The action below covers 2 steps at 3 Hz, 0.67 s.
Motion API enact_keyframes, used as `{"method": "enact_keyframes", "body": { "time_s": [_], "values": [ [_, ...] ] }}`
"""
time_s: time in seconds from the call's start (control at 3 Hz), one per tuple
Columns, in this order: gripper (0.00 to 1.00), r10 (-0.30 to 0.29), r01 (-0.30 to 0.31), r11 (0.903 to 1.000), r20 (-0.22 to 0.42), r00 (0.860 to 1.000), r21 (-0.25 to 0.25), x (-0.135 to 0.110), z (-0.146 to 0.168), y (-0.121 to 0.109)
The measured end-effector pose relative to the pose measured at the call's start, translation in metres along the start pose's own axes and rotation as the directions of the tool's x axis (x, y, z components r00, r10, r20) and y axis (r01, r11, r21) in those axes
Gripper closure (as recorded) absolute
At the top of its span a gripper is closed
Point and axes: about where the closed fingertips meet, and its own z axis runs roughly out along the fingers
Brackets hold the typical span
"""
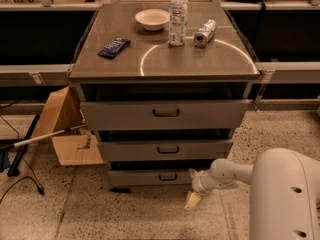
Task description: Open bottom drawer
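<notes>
Basically barely begun: bottom drawer (145, 178) looks unopened, gripper (192, 199) sits low at 4 o'clock from its black pull handle (168, 176), not touching it, jaws' state can't tell.

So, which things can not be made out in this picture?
All in the camera view:
- Inside of the bottom drawer: dark under the middle drawer front.
- The gripper, low by that drawer's right corner: partly hidden by its wrist.
- The arm: cut off by the lower right edges.
- The water bottle label: too small to read.
</notes>
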Motion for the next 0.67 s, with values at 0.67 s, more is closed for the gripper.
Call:
{"method": "enact_keyframes", "body": {
  "time_s": [0.67],
  "values": [
    [0.00,0.004,-0.002,0.9988,0.052,0.999,-0.050,-0.006,0.023,-0.022]
  ]
}}
